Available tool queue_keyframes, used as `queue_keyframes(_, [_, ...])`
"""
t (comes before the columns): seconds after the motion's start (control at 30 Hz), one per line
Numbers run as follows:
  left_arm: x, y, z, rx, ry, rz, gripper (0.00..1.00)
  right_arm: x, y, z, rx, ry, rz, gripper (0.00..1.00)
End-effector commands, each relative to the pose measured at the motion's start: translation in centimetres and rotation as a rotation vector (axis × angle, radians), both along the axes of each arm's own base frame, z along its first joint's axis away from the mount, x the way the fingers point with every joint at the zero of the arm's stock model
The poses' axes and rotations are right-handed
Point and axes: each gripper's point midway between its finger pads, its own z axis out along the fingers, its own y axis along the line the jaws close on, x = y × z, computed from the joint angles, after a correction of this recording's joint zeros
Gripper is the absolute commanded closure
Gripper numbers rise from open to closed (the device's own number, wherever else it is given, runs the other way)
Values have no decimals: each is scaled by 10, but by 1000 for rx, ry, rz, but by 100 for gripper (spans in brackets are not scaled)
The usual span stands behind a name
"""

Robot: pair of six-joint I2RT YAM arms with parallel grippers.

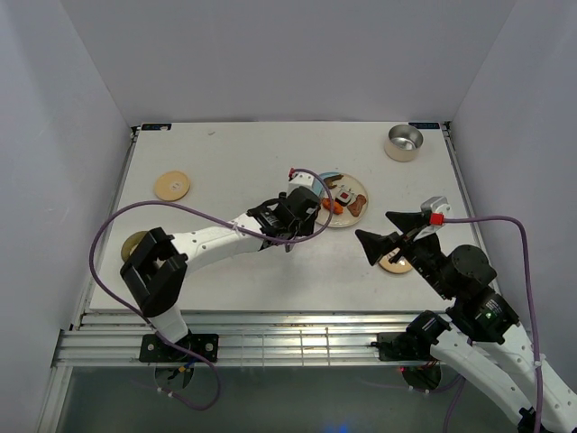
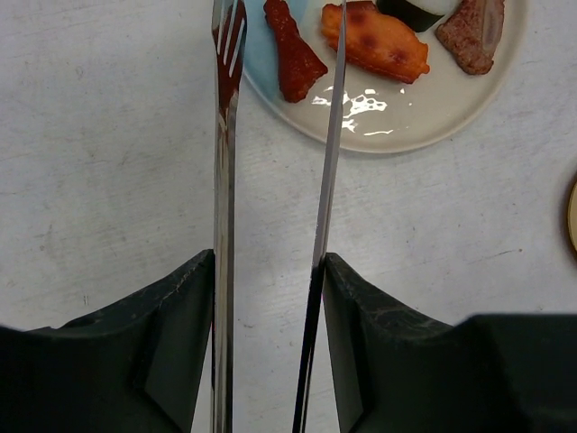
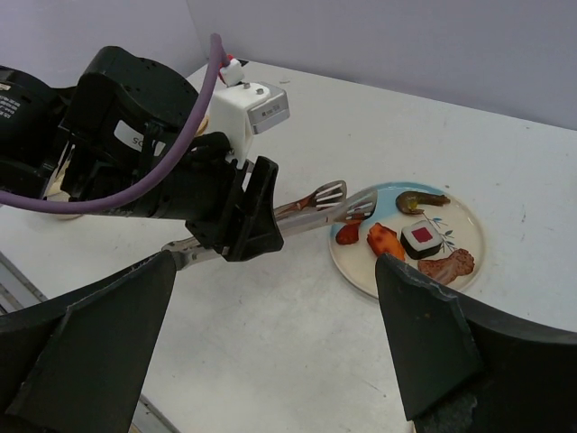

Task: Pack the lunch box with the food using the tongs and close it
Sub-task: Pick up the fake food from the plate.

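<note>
My left gripper (image 2: 270,262) is shut on the tongs (image 2: 224,180), one finger pressing on each silver arm. The tongs' slotted tips reach over the near edge of the plate (image 2: 451,108) and stand either side of a dark red piece of food (image 2: 293,54). An orange piece (image 2: 383,41) and a brown piece (image 2: 469,36) lie just right of it. A sushi roll (image 3: 422,237) and a shrimp-like piece (image 3: 419,200) also lie on the plate (image 3: 469,225). My right gripper (image 1: 383,233) hangs open and holds nothing, to the right of the plate (image 1: 362,209). The lunch box (image 1: 403,142), a round metal tin, stands open at the back right.
Two round wooden discs lie on the table: one (image 1: 171,186) at the back left, one (image 1: 135,244) under my right gripper; an open round tin stands by the left arm's elbow. The purple cable of my left arm (image 1: 207,239) loops over the table's left side.
</note>
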Motion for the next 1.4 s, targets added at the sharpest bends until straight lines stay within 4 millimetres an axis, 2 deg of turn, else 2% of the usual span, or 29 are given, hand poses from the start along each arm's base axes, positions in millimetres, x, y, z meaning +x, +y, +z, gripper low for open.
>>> queue_keyframes(0.0, [5,-11,23,-14,-51,19,41,-2,1,17,40,-60,12,3])
queue_keyframes(0.3, [5,-15,4,51,-23,44,43,-4,-4,19,50,-70,-3,3])
queue_keyframes(0.43, [3,-24,10,67,-27,41,43,-5,-3,18,46,-68,4,3])
queue_keyframes(0.57, [4,-22,12,80,-35,59,43,-5,-5,20,53,-73,0,3])
queue_keyframes(1.07, [6,-22,-8,121,-10,76,42,-9,-7,21,61,-83,4,3])
queue_keyframes(1.37, [6,-26,-9,120,-1,67,43,-8,-8,23,63,-87,-4,3])
